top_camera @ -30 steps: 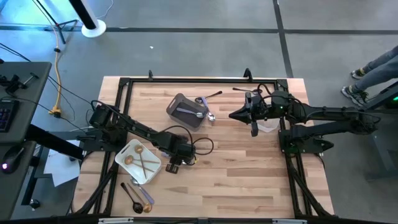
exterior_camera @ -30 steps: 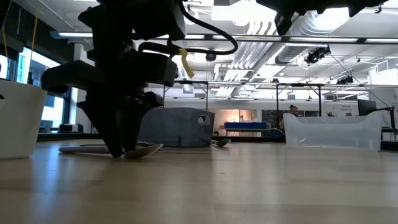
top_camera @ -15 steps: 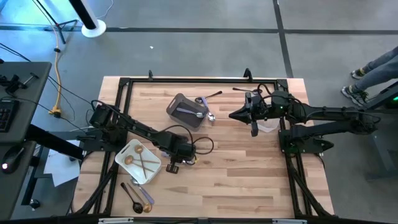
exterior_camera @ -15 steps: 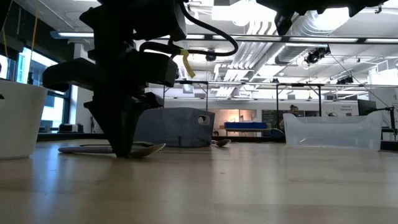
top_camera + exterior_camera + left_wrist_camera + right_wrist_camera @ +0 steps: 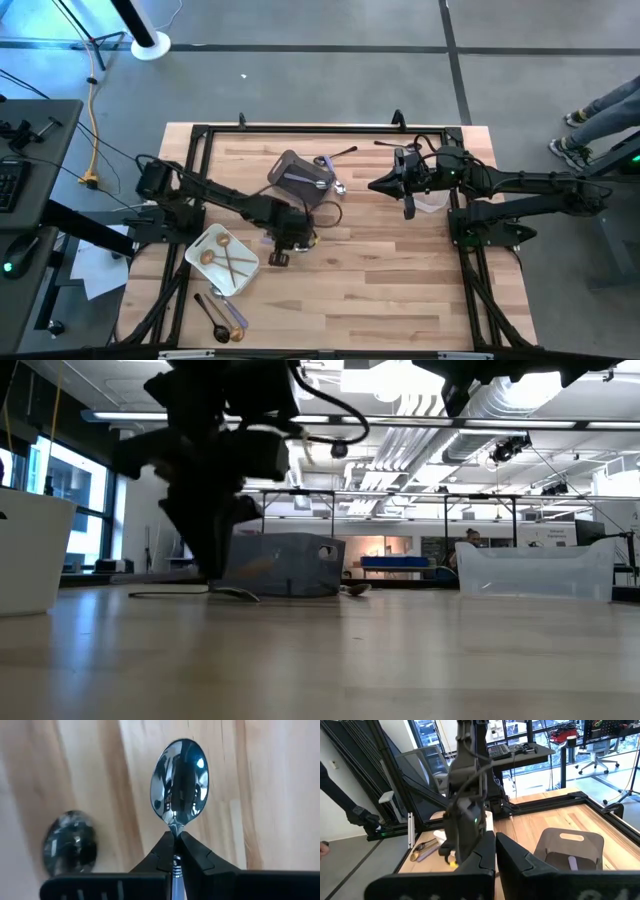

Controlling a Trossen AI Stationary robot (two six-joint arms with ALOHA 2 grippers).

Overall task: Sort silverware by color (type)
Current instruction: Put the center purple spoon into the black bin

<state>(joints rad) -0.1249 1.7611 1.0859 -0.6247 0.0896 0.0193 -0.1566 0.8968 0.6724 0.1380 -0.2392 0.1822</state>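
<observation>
Near the middle of the table (image 5: 380, 260), the left gripper (image 5: 281, 250) has its jaws pinched tight on the neck of one shiny silver spoon (image 5: 180, 782). Its bowl is polished like a mirror, oval, and stands clear of the wood, which carries another spoon's dark blurred bowl beside it.

Counting the rest from above: three gold pieces (image 5: 229, 256) lie crossed on the white tray (image 5: 198, 243) at the front left, touching each other. Off the tray's front corner lie one black spoon (image 5: 212, 318) and, just beside it, a gold and lilac-handled pair (image 5: 233, 316) whose exact number I cannot tell. One lilac-handled piece (image 5: 298, 180) rests inside the grey bin (image 5: 283, 163) toward the back. Just beside the bin lie a silver piece (image 5: 338, 186), and farther back one black piece (image 5: 343, 153) and another dark one (image 5: 386, 144) near the back edge.

The right gripper (image 5: 377, 185) hangs above the table beside the clear tub (image 5: 432, 204); its jaws sit nearly together, holding nothing.
</observation>
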